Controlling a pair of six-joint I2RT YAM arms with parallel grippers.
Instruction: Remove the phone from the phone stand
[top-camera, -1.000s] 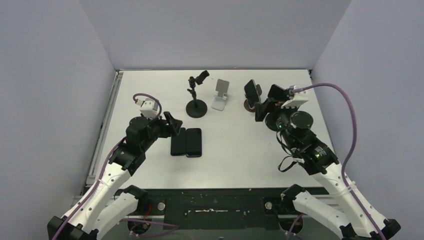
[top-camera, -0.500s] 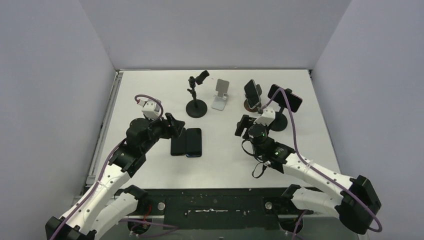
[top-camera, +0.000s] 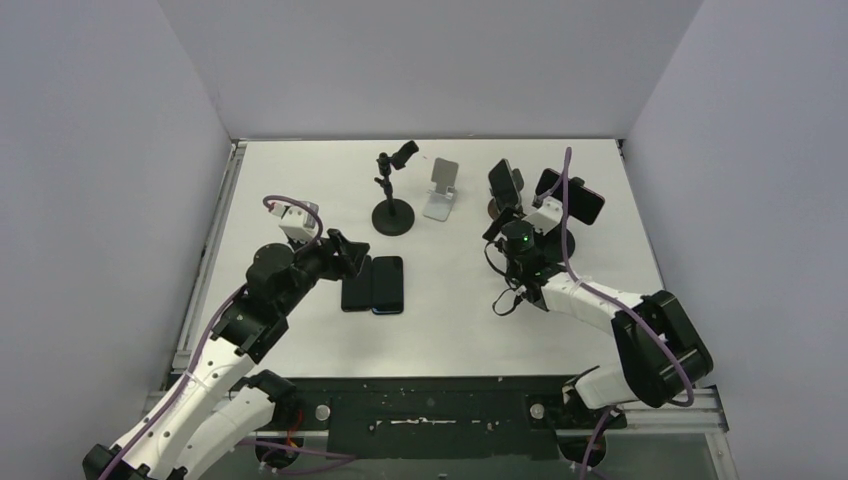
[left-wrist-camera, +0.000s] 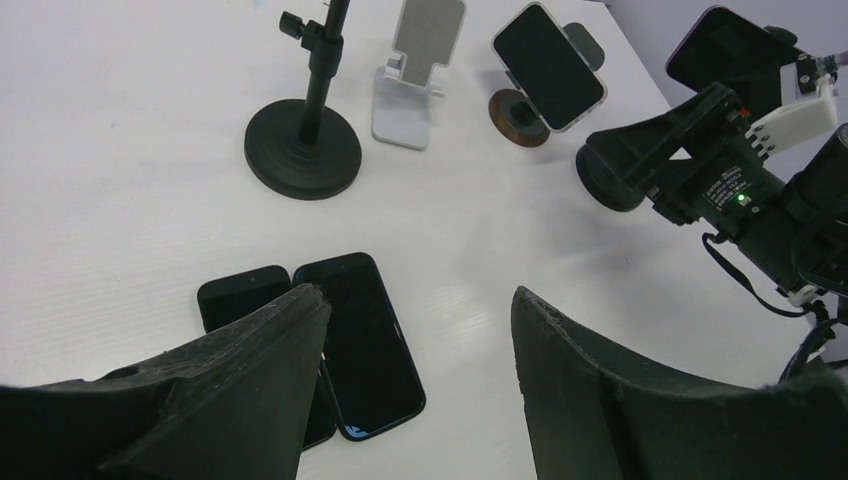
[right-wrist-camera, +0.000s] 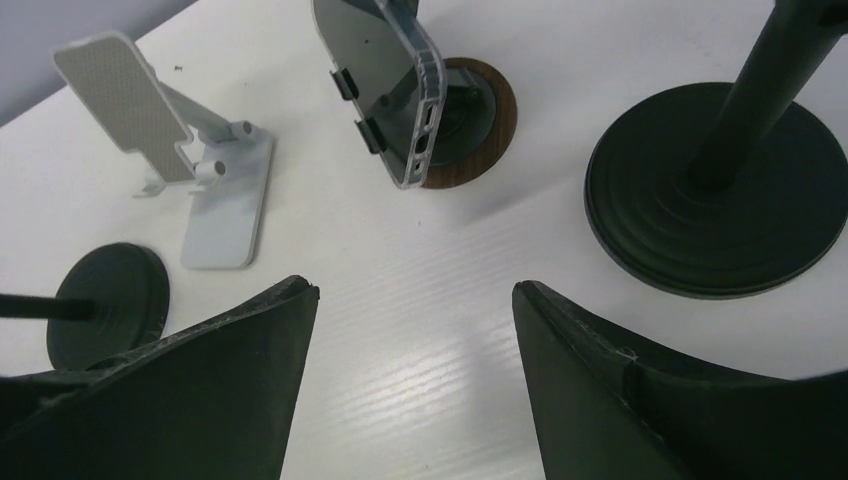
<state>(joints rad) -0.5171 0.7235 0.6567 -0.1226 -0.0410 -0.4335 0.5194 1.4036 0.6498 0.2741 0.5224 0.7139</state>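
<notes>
A phone in a clear case (right-wrist-camera: 385, 90) sits upright in a small stand with a round brown base (right-wrist-camera: 470, 120); it also shows in the top view (top-camera: 504, 183) and the left wrist view (left-wrist-camera: 548, 65). A second phone (top-camera: 580, 200) is clamped on a black pole stand (right-wrist-camera: 715, 200). My right gripper (right-wrist-camera: 415, 300) is open and empty, low over the table just in front of the brown-base stand, apart from it (top-camera: 497, 222). My left gripper (left-wrist-camera: 420, 300) is open and empty above two phones lying flat (left-wrist-camera: 365, 340).
An empty black pole stand (top-camera: 392, 195) and an empty white folding stand (top-camera: 441, 188) are at the back centre. Two dark phones (top-camera: 372, 284) lie side by side on the white table (top-camera: 450, 320). The right arm's purple cable (top-camera: 565, 180) crosses the black stand.
My right gripper dropped low beside the back right stands, to just in front of the brown-base stand. The left arm has hardly moved. Both phones stay on their stands.
</notes>
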